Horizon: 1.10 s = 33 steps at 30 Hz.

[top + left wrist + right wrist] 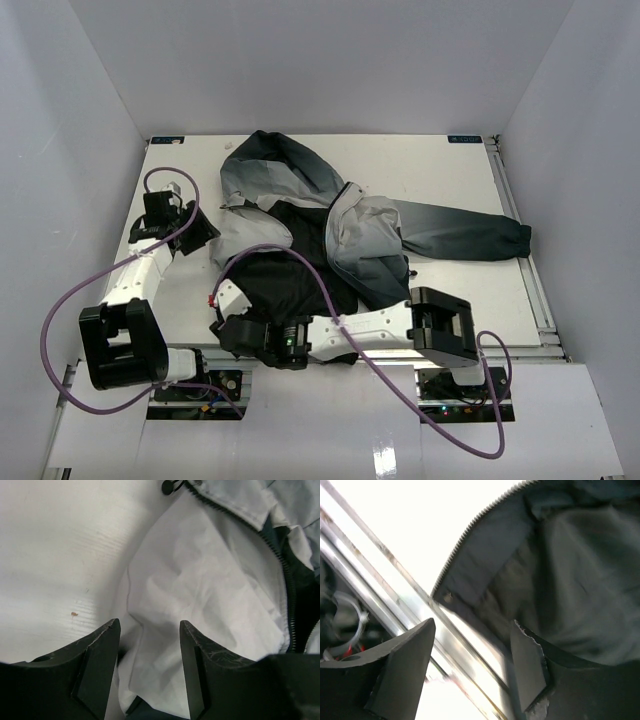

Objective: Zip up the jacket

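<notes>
Here the right gripper (470,672) stands with its jaws well apart and nothing between them. It hangs over the near rail (375,587) of the table (440,170). Just ahead of it, and a little to one side, lies the bottom corner of the jacket (365,240), dark fabric with a small stud (448,598) at the hem. From that corner a row of zipper teeth (470,537) curves away from the fingers.

The left gripper (149,667) is also spread, about halfway by the look of it. Pale grey cloth of the jacket's front panel (200,590) lies under and between its fingers (100,665). It has not pinched that cloth, and whether the tips rest on it I cannot tell. The other run of zipper teeth (282,575) passes well off to one side of this claw.

From above, the jacket lies open in the middle of the table, with the hood (280,165) toward the far edge and the hem toward the arms. Black lining (290,275) shows between the two front edges, and one sleeve (470,235) stretches right. So the zipper's long axis runs from near to far, and its halves are apart. The right claw is the nearer to the zipper's bottom end, where joining would likely have to begin.
</notes>
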Each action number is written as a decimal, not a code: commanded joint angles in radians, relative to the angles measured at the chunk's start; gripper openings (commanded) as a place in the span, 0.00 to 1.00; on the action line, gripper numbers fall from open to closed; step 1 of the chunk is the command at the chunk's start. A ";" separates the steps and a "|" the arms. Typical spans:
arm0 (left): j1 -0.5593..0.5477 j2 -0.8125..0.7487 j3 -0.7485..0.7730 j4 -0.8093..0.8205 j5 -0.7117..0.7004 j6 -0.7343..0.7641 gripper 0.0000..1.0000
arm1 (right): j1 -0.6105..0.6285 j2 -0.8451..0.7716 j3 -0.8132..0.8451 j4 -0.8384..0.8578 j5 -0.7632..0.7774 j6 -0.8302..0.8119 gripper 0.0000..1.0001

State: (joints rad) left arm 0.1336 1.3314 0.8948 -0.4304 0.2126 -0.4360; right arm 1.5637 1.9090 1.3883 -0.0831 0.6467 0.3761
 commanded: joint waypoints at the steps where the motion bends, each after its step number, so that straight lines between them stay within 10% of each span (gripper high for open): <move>1: 0.032 -0.006 -0.068 0.025 0.065 -0.007 0.62 | 0.013 0.132 0.159 -0.056 0.093 0.093 0.71; 22: 0.042 0.014 -0.079 0.068 0.172 -0.014 0.51 | 0.002 0.337 0.236 -0.033 0.150 0.128 0.76; 29: 0.044 0.024 -0.091 0.089 0.217 -0.017 0.06 | -0.009 0.311 0.151 -0.033 0.163 0.142 0.37; 33: 0.046 0.042 -0.096 0.103 0.255 -0.030 0.00 | -0.027 0.235 0.055 -0.036 0.171 0.165 0.08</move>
State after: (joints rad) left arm 0.1712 1.3655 0.8091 -0.3588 0.4060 -0.4542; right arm 1.5642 2.2157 1.5339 -0.0758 0.7794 0.5080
